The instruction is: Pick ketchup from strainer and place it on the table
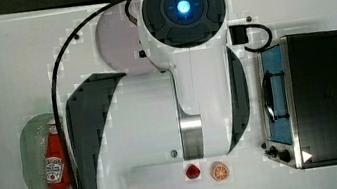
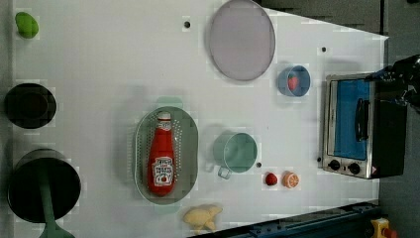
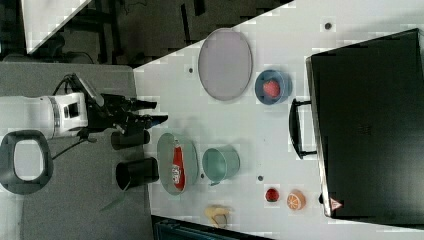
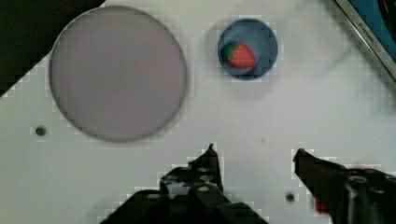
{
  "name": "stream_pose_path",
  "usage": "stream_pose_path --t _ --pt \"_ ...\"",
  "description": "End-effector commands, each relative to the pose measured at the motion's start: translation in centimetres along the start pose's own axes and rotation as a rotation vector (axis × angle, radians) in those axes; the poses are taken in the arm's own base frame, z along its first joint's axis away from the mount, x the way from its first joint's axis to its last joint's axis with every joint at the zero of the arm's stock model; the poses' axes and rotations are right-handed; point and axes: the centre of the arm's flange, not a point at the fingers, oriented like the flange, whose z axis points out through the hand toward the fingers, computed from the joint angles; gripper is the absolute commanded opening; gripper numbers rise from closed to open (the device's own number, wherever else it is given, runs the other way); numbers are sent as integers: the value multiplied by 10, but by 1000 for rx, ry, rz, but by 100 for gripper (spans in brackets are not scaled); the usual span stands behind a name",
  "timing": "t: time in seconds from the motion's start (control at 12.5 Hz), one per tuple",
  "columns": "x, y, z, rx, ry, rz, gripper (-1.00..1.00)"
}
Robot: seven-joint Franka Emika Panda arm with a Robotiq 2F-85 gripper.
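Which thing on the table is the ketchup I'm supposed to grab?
In the left view, find the pale green oval strainer left of the round green cup. The ketchup lies inside it, a red squeeze bottle with a white cap and label. The other red items are small strawberries elsewhere on the table.

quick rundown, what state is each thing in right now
ketchup: lying flat in the strainer, cap on
gripper: open, holding nothing
green cup: upright, empty
blue bowl: holds a strawberry
toaster oven: door shut
plate: bare
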Motion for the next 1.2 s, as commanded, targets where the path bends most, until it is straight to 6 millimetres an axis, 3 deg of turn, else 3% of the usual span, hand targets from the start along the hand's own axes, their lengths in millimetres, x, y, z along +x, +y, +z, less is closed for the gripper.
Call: stream_pose_path --t 0.08,0.24,0.48,0.88,1.2 --pt "-41 75 -63 27 -16 48 59" --pt "-51 61 -61 23 -17 17 99" --pt "-92 12 -55 4 -13 -105 100" --pt "-194 -88 -28 6 23 -374 100" --pt "-283 -152 14 35 19 -578 100"
